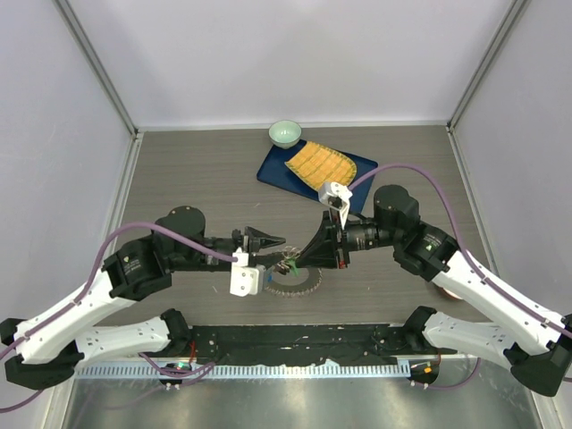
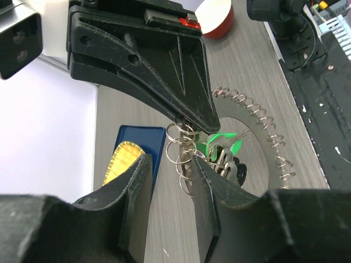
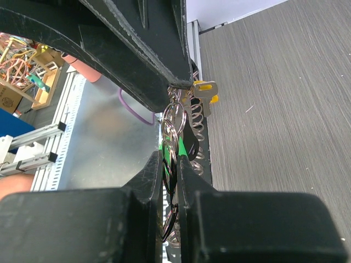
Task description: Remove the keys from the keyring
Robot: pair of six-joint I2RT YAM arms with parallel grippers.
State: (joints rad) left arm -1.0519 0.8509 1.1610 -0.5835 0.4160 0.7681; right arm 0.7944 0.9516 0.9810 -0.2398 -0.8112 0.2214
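The keyring point(image 2: 180, 150) is a short chain of small linked split rings hanging well above the table. My right gripper point(image 3: 170, 161) is shut on it, rings pinched edge-on between the jaws. The keys point(image 2: 227, 161), silvery with one green head, dangle in a bunch beside the rings. A yellow-headed key point(image 3: 204, 90) shows near the top of the chain. My left gripper point(image 2: 169, 164) is open. The rings lie between its fingertips, close to the right finger point(image 2: 204, 181), with bare table showing in the gap. From above, both grippers meet over the bunch point(image 1: 288, 265) at mid-table.
Under the bunch lies a large flat grey ring point(image 2: 258, 164) fringed with wire loops. A blue tray point(image 1: 273, 170) with a yellow cloth point(image 1: 319, 165) and a pale green bowl point(image 1: 285, 133) sit at the back. A red-and-white bowl point(image 2: 216, 19) stands near the right arm.
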